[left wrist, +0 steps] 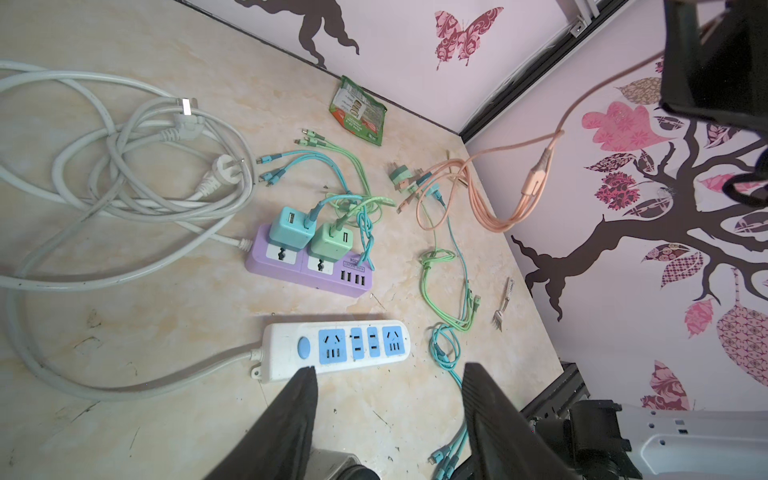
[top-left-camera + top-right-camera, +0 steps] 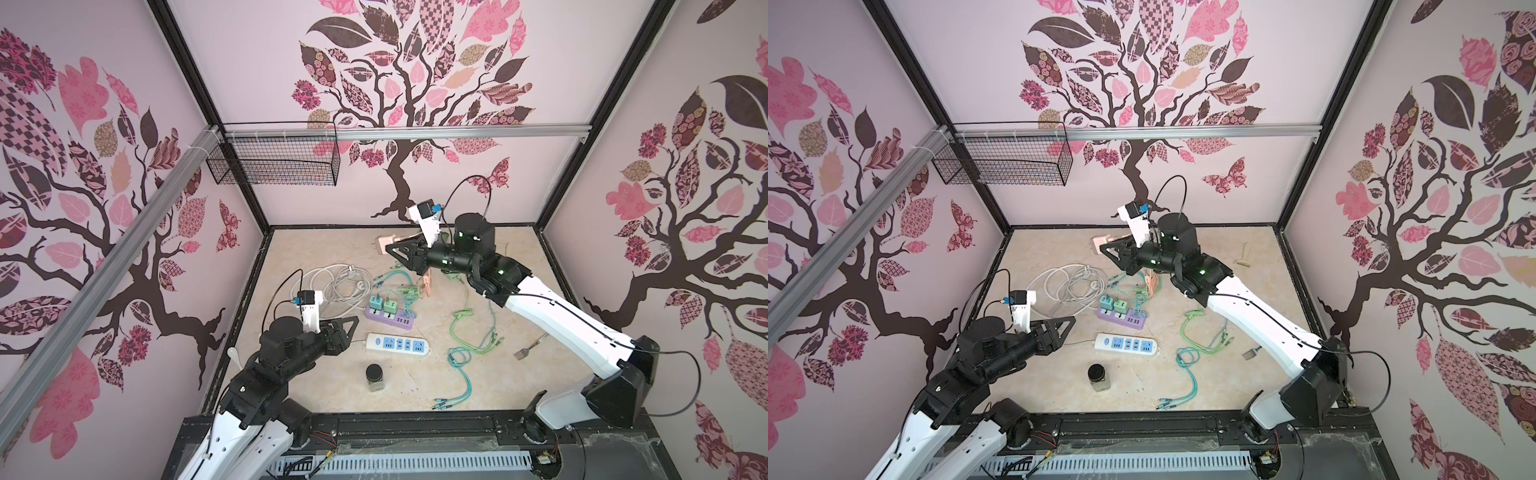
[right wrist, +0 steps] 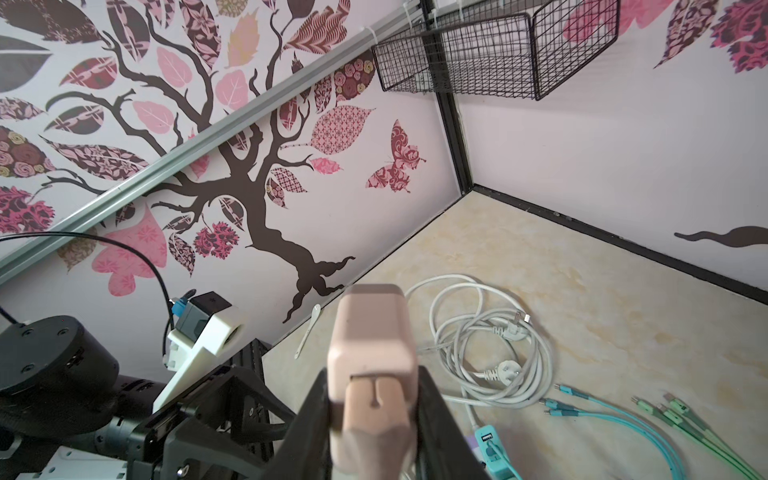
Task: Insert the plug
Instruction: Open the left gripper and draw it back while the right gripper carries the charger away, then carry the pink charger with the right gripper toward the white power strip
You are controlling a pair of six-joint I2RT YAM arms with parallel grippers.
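Left tool (image 1: 388,372): jaws roughly half apart with nothing between them. It hovers over the worktop (image 2: 316,386) at about 8 o'clock.
Jar (image 2: 374,376): black lid, upright at 6 o'clock, apart from both strips.
White power strip (image 2: 397,344): flat near the centre, just at 3 o'clock of the left tool's tips. The left wrist view shows its blue sockets all free.
Purple power strip (image 2: 388,320): just at 11 o'clock of the white one. A teal charger (image 1: 291,228) and a green charger (image 1: 332,241) stand plugged in side by side.
White cable coil (image 2: 332,282): at 10 o'clock, with two plugs lying loose on it.
Right tool (image 3: 372,386): clamped tight on the sides of the pink plug (image 3: 372,328). This is plain only in the right wrist view; in both top views just the plug's end shows past the tips.
Plug's place: held clear of the worktop near 12 o'clock, close to the back wall.
Pink cable (image 1: 535,180): hangs from the plug down to a loose heap, shown by the left wrist view.
Green packet (image 1: 359,110): lies by the back wall, visible only in the left wrist view; the right arm covers it in both top views.
Wire basket (image 2: 274,158): hung on the rail at 11 o'clock, high above the worktop.
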